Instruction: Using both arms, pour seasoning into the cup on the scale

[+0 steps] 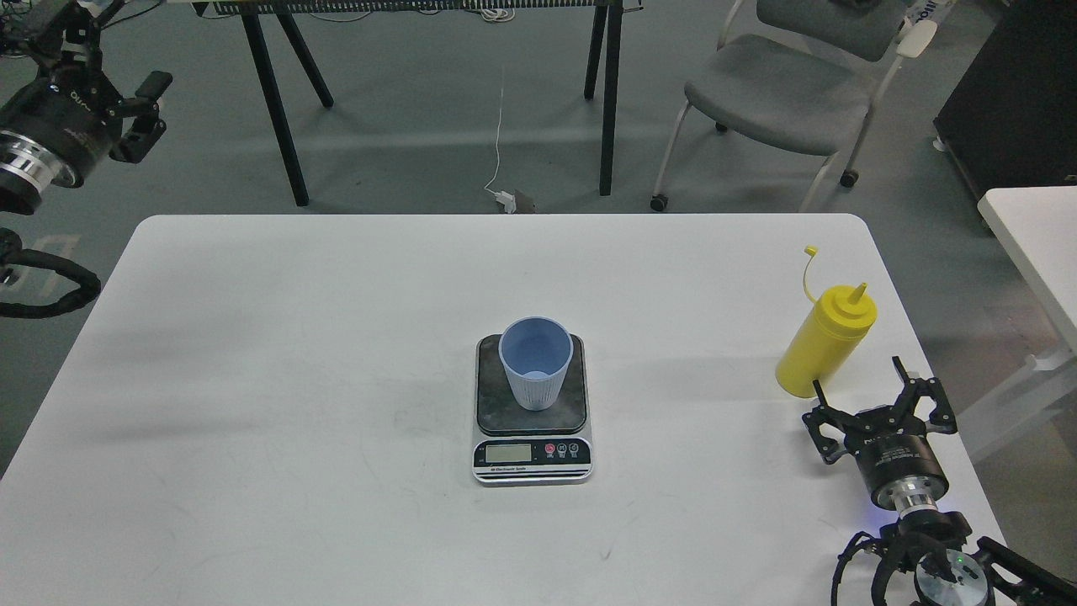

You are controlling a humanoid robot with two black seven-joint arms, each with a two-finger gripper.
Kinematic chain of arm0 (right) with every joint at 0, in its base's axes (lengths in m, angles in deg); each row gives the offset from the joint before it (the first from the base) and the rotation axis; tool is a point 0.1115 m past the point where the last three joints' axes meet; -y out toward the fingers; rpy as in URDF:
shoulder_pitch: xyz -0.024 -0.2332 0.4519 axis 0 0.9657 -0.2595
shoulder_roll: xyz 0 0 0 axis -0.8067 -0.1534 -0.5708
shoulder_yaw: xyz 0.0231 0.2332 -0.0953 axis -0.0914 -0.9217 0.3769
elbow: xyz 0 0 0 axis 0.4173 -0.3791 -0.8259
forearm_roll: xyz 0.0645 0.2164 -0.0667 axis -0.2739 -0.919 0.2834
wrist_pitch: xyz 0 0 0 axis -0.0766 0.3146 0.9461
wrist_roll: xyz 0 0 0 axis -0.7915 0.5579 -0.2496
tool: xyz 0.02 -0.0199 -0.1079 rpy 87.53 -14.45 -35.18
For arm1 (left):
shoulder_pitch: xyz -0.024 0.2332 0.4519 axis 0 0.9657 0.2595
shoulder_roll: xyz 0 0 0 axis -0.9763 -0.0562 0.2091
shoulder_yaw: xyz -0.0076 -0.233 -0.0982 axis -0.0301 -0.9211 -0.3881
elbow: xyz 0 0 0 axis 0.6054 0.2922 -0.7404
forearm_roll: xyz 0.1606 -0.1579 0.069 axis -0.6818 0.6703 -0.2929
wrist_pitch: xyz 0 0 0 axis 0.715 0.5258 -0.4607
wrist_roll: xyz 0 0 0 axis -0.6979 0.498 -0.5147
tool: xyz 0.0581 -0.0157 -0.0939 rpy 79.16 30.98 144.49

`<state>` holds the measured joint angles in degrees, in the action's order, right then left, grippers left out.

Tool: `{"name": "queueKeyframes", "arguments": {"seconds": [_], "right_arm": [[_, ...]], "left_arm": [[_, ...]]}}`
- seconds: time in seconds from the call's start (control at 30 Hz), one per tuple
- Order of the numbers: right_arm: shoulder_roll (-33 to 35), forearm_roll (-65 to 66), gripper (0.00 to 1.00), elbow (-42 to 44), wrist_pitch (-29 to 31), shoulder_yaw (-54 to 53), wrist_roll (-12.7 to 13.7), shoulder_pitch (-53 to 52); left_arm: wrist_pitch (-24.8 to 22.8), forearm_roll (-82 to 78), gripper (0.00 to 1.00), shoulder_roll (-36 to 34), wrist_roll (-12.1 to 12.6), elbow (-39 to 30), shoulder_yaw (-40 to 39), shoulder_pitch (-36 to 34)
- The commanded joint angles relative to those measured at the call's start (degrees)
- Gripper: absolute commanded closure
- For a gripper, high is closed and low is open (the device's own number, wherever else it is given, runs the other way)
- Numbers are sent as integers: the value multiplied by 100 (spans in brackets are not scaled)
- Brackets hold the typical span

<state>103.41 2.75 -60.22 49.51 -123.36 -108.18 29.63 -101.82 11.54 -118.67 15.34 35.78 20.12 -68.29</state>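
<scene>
The light blue ribbed cup (535,364) stands upright on the dark platform of the scale (532,452) at the table's middle. The yellow seasoning bottle (827,341) stands upright near the right edge, its cap hanging off on its tether. My right gripper (858,380) is open and empty, just in front of and to the right of the bottle, apart from it. My left gripper (114,63) is open and empty, raised off the table at the far left.
The white table (294,353) ends close to the bottle on the right. A grey chair (778,93) and black trestle legs (278,109) stand beyond the far edge. Another white table (1035,244) is at the right.
</scene>
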Motion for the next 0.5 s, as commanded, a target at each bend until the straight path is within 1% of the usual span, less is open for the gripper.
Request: {"name": "queueKeyframes", "arguments": {"seconds": [0.0, 0.1, 0.27, 0.37, 0.47], "right_arm": [[98, 12, 1, 28, 0, 71, 1, 228], [160, 29, 1, 2, 0, 168, 1, 308], [914, 21, 1, 54, 0, 133, 1, 265], [1389, 12, 1, 291, 0, 89, 1, -234], [1671, 29, 1, 563, 0, 168, 1, -833]], "left_arm": [[0, 3, 11, 19, 0, 1, 1, -2], [0, 3, 11, 2, 0, 1, -8, -11], [0, 12, 11, -25, 0, 1, -17, -20], [0, 29, 11, -16, 0, 1, -69, -29], [0, 47, 11, 19, 0, 1, -87, -37]]}}
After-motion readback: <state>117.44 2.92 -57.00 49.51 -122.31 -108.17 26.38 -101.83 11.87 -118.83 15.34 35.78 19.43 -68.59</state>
